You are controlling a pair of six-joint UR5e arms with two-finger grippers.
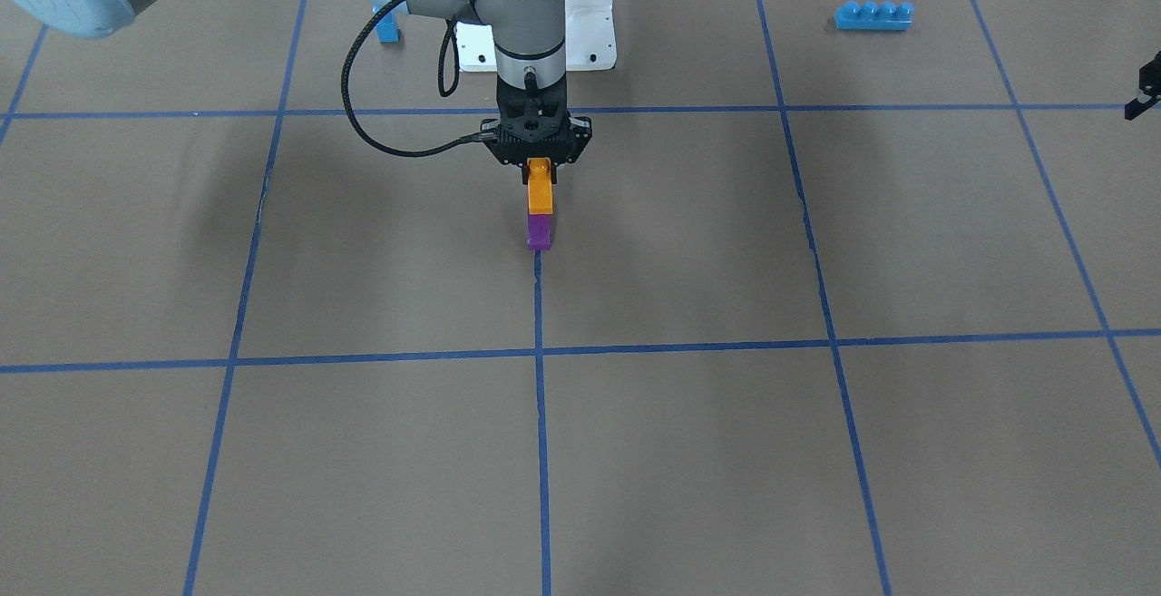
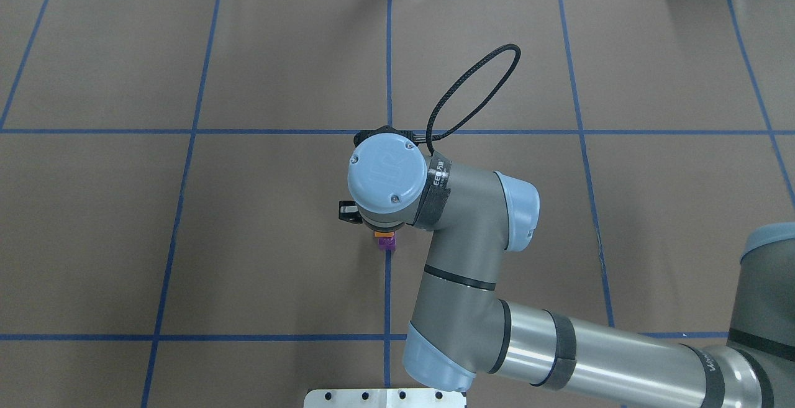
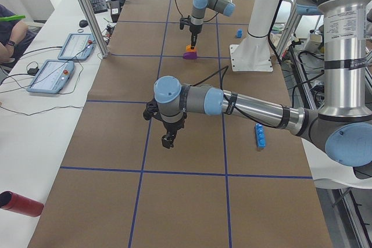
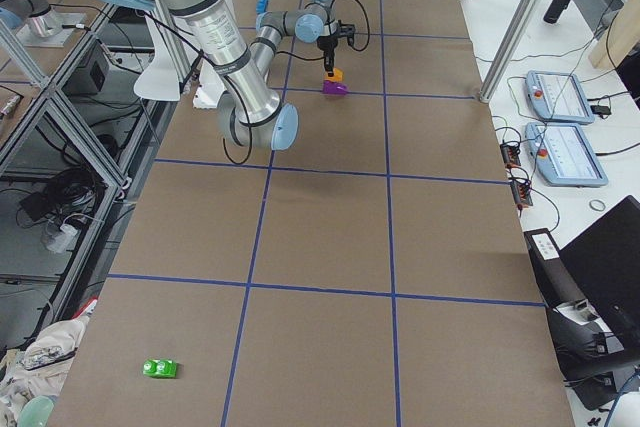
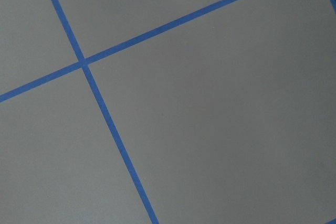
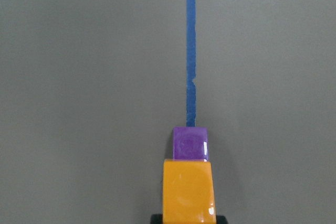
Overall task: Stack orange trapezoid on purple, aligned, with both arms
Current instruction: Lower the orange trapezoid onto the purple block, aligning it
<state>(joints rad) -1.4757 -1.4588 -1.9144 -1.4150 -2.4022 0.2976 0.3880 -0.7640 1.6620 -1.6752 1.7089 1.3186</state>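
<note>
My right gripper (image 1: 540, 177) points straight down and is shut on the orange trapezoid (image 1: 540, 186). The orange block sits directly over the purple block (image 1: 540, 231), which stands on the table at the end of a blue tape line. They look in contact and lined up. The right wrist view shows the orange block (image 6: 188, 190) in front of the purple one (image 6: 190, 142). The overhead view shows only slivers of orange (image 2: 384, 233) and purple (image 2: 386, 243) under the wrist. My left gripper (image 3: 168, 142) hovers over bare table far from the blocks; I cannot tell whether it is open or shut.
A long blue four-stud brick (image 1: 873, 15) lies near the left arm's side. A small blue block (image 1: 388, 26) stands beside the white base plate (image 1: 590, 43). A green block (image 4: 160, 368) lies at the table's far right end.
</note>
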